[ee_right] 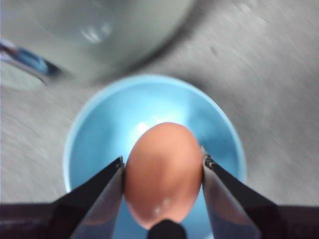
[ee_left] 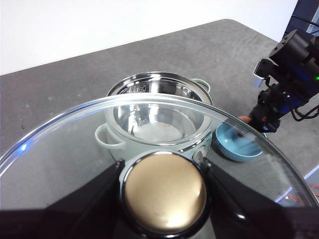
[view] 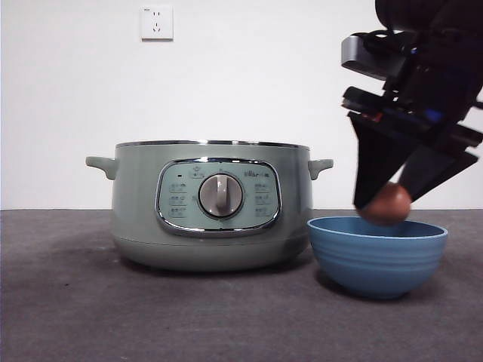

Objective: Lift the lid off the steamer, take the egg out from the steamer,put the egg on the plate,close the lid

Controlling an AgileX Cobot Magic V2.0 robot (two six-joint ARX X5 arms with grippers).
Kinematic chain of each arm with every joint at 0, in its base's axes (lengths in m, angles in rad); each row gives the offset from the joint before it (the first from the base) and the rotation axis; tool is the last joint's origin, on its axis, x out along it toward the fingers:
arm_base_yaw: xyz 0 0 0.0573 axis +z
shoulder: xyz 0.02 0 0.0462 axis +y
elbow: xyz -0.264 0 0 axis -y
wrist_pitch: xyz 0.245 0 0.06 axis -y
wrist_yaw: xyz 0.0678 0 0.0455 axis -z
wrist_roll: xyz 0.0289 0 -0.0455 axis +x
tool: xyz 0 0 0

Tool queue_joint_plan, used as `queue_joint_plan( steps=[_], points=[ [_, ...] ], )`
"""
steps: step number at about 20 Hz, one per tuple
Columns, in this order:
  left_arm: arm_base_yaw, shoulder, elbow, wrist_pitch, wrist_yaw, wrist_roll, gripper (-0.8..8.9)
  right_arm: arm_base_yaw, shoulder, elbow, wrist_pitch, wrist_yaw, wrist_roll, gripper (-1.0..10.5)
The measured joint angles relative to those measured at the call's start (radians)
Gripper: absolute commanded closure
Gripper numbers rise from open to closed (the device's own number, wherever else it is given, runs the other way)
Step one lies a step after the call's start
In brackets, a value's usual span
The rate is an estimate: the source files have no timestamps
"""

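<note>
The pale sage-green steamer [view: 211, 204] stands open on the table; its bare steel inside shows in the left wrist view [ee_left: 157, 112]. My left gripper [ee_left: 163, 191] is shut on the knob [ee_left: 164, 193] of the clear glass lid [ee_left: 65, 144] and holds it high above the pot, out of the front view. My right gripper [view: 386, 202] is shut on a brown egg [view: 386, 204] just above the rim of the blue plate [view: 377, 256], a bowl right of the steamer. The right wrist view shows the egg [ee_right: 163, 174] over the plate's hollow [ee_right: 99, 144].
A white wall with a socket [view: 156, 22] stands behind the table. The grey table [view: 60, 302] stretches left of and in front of the steamer. The table's far edge and a blue panel [ee_left: 306, 12] show in the left wrist view.
</note>
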Motion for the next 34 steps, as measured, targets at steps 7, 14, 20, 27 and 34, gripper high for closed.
queue_joint_plan(
  steps=[7,14,20,27,34],
  points=[
    [0.0,0.0,0.0,0.0,0.0,0.0,8.22,0.006,0.103,-0.002,0.066,-0.003,0.0,9.6],
    [0.0,0.0,0.0,0.0,0.0,0.0,8.22,0.031,0.165,-0.003,0.087,-0.005,-0.008,9.6],
    [0.0,0.0,0.0,0.0,0.0,0.0,8.22,0.031,0.172,-0.003,0.076,-0.005,-0.017,6.5],
    [0.0,0.08,0.0,0.097,0.005,0.0,8.22,0.034,0.173,-0.003,0.064,-0.004,-0.02,6.2],
    [0.0,0.352,0.0,0.372,0.104,0.009,8.22,0.039,-0.057,0.063,0.02,-0.002,-0.02,6.2]
  ],
)
